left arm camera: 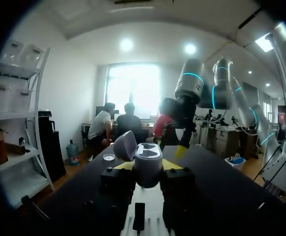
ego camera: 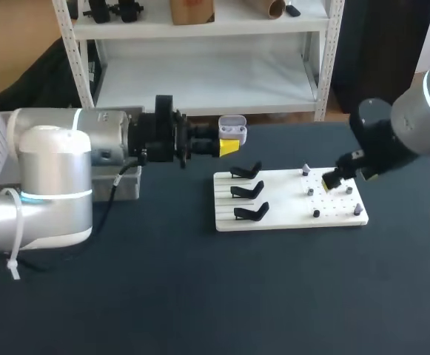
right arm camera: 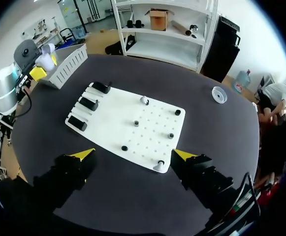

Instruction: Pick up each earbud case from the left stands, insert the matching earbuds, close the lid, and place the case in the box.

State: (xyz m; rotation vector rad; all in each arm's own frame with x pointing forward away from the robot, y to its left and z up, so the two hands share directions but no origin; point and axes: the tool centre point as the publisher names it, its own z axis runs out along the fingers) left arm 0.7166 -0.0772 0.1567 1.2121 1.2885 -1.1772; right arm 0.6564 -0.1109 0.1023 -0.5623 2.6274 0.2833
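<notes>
My left gripper (ego camera: 229, 146) is shut on a white earbud case (ego camera: 232, 132), held in the air behind the white board (ego camera: 289, 220). In the left wrist view the case (left arm camera: 148, 164) sits between the yellow fingertips (left arm camera: 124, 166) with its lid (left arm camera: 125, 145) open. The three black stands (ego camera: 248, 191) on the board's left side are empty. My right gripper (ego camera: 337, 180) hangs open over the board's right part. In the right wrist view it (right arm camera: 134, 155) is above the board (right arm camera: 113, 118), where white earbuds (right arm camera: 144, 100) and small dark pegs (right arm camera: 136, 123) stand.
A white slatted box (right arm camera: 66, 64) stands left of the board, mostly hidden behind my left arm (ego camera: 59, 170) in the head view. A small clear dish (right arm camera: 219, 93) lies on the dark table past the board.
</notes>
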